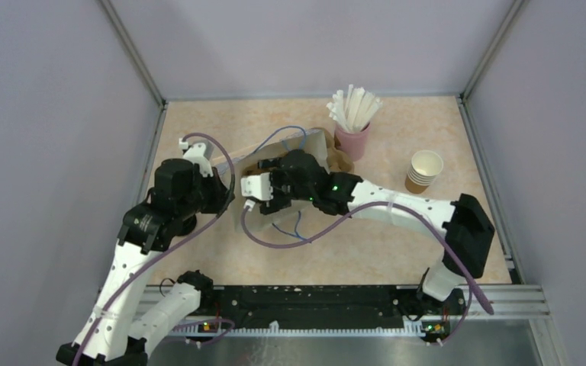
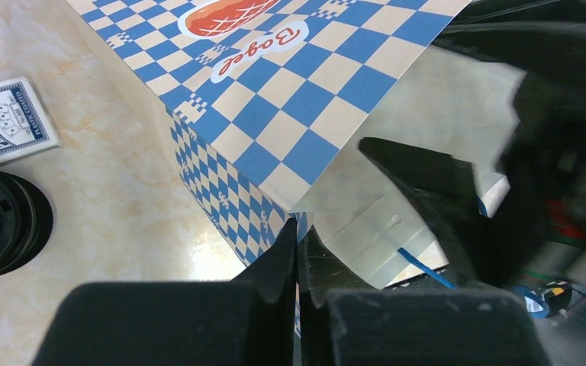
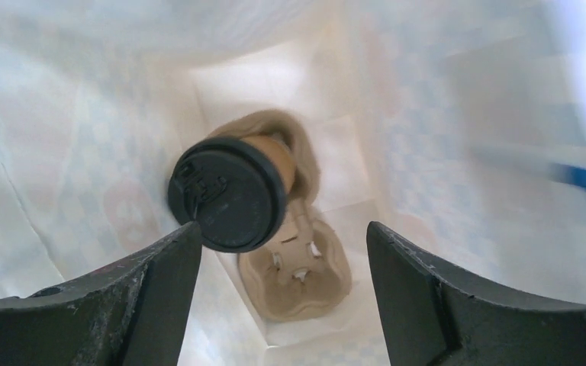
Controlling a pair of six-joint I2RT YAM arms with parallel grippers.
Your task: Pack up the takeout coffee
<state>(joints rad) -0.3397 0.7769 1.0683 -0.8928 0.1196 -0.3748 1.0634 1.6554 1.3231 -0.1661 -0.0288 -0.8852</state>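
The takeout coffee point(image 3: 227, 194), a brown paper cup with a black lid, sits in a pulp cup carrier point(image 3: 305, 278) at the bottom of the paper bag point(image 3: 84, 152). My right gripper point(image 3: 282, 229) is inside the bag above the cup, open, with nothing between its fingers. The cup is apart from both fingers, closer to the left one. In the left wrist view the blue-and-white checked bag point(image 2: 305, 84) fills the top, and my left gripper point(image 2: 301, 229) is shut on its rim at a corner. From above, both grippers meet at the bag point(image 1: 317, 145).
A pink cup of white straws point(image 1: 353, 139) and a stack of lidless paper cups point(image 1: 424, 171) stand at the back right. A card box point(image 2: 8, 122) and a stack of black lids point(image 2: 0, 221) lie left of the bag.
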